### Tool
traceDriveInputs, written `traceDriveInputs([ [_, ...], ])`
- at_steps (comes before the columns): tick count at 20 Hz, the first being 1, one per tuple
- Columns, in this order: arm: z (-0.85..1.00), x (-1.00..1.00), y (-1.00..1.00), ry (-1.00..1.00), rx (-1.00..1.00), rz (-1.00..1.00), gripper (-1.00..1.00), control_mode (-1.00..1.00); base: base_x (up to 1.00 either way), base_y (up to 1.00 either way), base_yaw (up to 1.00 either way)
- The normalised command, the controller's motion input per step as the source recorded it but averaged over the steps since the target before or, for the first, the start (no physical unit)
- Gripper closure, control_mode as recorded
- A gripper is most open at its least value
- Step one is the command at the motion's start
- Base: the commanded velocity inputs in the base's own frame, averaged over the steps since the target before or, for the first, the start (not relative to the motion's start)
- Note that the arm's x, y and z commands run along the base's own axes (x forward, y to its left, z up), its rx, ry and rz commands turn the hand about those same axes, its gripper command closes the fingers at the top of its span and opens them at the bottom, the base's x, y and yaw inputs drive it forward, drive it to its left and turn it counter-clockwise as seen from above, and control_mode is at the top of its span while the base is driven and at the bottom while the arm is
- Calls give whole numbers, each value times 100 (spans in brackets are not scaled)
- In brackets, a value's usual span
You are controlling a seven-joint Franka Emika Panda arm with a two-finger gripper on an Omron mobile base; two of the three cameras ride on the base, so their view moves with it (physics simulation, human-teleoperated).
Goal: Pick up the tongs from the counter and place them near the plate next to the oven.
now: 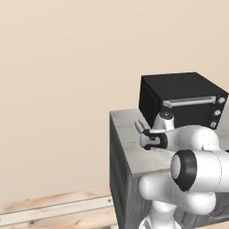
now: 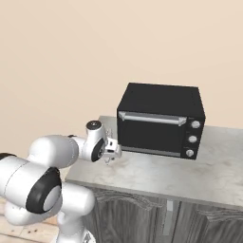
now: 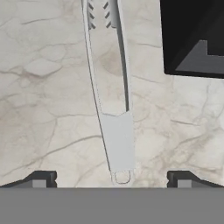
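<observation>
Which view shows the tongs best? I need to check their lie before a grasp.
The hand view: the tongs lie flat on the counter, seen along their length. In the left base view one end pokes past the hand.

Tongs (image 3: 111, 100): ridged tips cut off by top edge of hand view. In left base view, tongs mostly hidden behind wrist. Oven (image 3: 192, 37): cut by top and right edges of hand view. Counter (image 2: 190, 175): right end cut off in right base view.

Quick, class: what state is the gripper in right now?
Gripper: open, holding nothing; fingertips apart on either side of the tongs lying on the counter.
</observation>
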Motion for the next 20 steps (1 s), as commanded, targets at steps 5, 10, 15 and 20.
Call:
traceDriveInputs([
  [5,-21,15,-1,0,0,0,-100,-100,0,0,0],
  [10,-30,16,0,0,0,0,-100,-100,0,0,0],
  [15,-30,15,-4,-2,1,0,-100,-100,0,0,0],
  [20,-28,9,-5,-4,2,0,100,-100,0,0,0],
])
